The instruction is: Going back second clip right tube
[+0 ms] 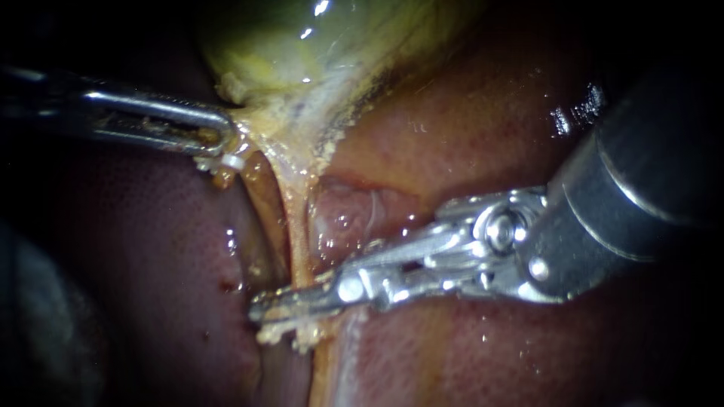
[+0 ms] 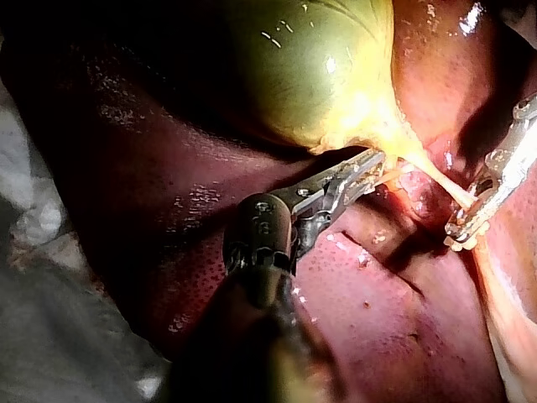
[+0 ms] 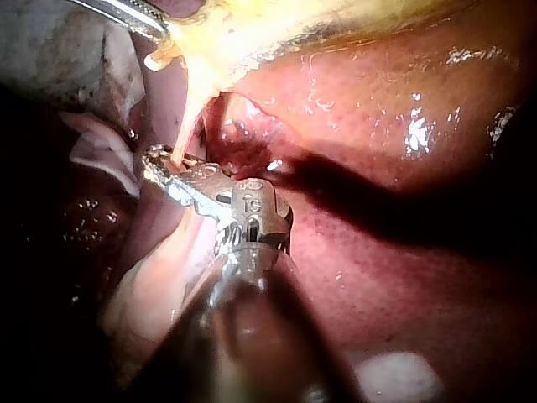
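right instrument (image 1: pixel 290 307) jaws clamped on the tube (image 1: pixel 298 226) | imo open them fully first, then back straight out along the shaft so nothing snags | tube sits right between the jaws, running up to the gallbladder (image 1: pixel 279 45) neck | left instrument (image 1: pixel 225 139) jaws pinch that neck, holding it taut | liver (image 1: pixel 467 128) all round

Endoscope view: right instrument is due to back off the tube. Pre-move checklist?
1. Right instrument clear of the tube: not ok, its tip lies across the tube.
2. Clip seated on the tube: cannot tell, the tip covers that spot.
3. Left instrument hold: ok, jaws shut on the gallbladder at its neck.
4. Tube tension: ok, it runs straight and taut from the neck to the tip.
5. Way back along the shaft: ok, only liver beneath, nothing across it.
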Tool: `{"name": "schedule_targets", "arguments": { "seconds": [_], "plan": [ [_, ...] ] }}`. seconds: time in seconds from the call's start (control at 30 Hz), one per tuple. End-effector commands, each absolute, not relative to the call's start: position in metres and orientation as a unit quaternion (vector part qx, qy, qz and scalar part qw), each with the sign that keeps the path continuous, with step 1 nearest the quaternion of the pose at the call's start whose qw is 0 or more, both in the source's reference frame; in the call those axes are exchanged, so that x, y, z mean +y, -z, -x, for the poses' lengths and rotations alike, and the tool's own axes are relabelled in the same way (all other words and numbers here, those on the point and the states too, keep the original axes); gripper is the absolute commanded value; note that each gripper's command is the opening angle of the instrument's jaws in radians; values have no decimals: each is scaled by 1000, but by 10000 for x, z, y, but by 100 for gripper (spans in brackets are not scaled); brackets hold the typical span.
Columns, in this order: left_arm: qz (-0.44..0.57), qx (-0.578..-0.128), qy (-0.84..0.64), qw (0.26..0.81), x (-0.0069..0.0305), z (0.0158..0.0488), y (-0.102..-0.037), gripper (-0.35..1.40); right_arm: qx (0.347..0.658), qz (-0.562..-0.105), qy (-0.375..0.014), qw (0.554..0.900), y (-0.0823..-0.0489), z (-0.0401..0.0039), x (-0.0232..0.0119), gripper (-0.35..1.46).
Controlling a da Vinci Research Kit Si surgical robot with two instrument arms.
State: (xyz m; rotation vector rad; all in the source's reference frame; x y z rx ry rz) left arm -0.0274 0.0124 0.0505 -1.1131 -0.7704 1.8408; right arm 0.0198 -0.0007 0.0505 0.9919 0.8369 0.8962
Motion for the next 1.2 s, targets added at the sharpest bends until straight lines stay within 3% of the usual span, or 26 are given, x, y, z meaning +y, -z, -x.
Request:
{"name": "schedule_targets", "arguments": {
  "seconds": [0.03, 0.2, 0.3, 0.4, 0.53, 0.7, 1.2],
  "plan": [
    [443, -307, -733, 415, 123, 274, -505, -35, 376, -446, -403, 705, -505, -198, -7, -35],
    [443, -307, -733, 415, 123, 274, -504, -35, 375, -448, -401, 705, -505, -197, -8, -35],
    [443, -307, -733, 415, 123, 274, -504, -35, 401, -428, -365, 723, -510, -199, -10, 16],
    [443, -307, -733, 415, 123, 274, -504, -35, 422, -416, -340, 730, -517, -203, -14, 35],
    [443, -306, -733, 416, 122, 274, -503, -35, 457, -414, -327, 716, -526, -207, -19, 44],
    [443, -306, -733, 416, 122, 275, -503, -35, 490, -367, -297, 733, -542, -211, -23, 49],
    [443, -306, -733, 416, 121, 275, -502, -35, 530, -289, -217, 767, -567, -189, -12, 50]
  ]
}}
